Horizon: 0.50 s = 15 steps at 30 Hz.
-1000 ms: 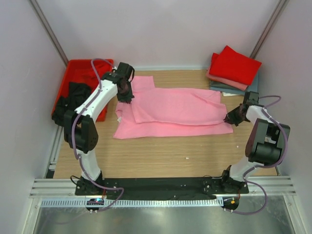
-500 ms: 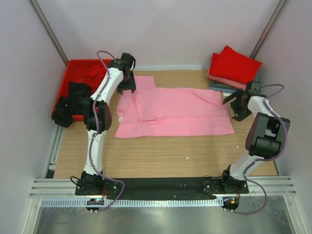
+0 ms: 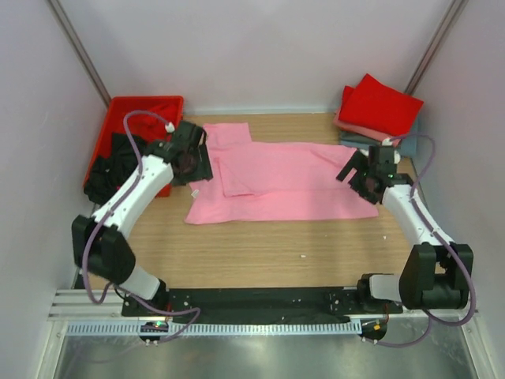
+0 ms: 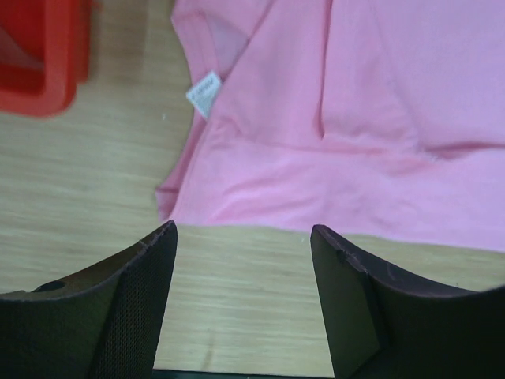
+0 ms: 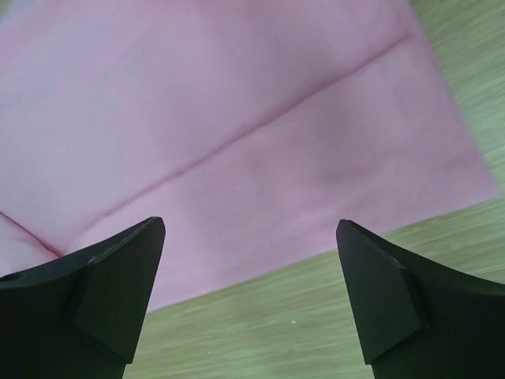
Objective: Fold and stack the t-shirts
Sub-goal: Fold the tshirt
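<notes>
Entry: legible markings.
- One label is noted: a small white tag [image 4: 205, 93] at the left edge of the light pink t-shirt [image 4: 379, 118], just beside the neck opening.
- In the left wrist view, faint grey print is made out on the tag, but it is too small and blurred to be read.
- In the top view the same tag [image 3: 195, 184] is seen only as a white speck at the shirt's edge.
- No text, brand, number or sign can be read in any view.
</notes>
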Tool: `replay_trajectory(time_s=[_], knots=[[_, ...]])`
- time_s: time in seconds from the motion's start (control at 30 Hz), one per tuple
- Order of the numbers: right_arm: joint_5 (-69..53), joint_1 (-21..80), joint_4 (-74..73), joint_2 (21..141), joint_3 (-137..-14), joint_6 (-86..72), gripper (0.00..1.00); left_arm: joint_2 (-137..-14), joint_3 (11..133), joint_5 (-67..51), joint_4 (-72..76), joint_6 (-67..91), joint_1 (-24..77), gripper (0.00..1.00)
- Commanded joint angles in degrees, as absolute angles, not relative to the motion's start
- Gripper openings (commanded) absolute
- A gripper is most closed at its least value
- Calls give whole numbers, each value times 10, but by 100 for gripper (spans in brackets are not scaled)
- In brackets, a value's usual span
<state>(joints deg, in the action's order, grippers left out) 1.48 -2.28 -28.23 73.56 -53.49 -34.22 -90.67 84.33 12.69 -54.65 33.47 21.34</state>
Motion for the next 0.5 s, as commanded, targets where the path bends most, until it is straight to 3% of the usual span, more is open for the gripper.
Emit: replay_trajectory(time_s=[0.0, 0.23, 0.47], knots=[[19, 0, -249, 758, -491, -308, 96, -853, 682, 93, -420, 386, 216, 69], [16, 0, -215, 842, -490, -296, 94, -848, 552, 45, -252, 425, 221, 65], [40, 38, -189, 871, -444, -323, 94, -918, 516, 46, -212, 443, 224, 59]])
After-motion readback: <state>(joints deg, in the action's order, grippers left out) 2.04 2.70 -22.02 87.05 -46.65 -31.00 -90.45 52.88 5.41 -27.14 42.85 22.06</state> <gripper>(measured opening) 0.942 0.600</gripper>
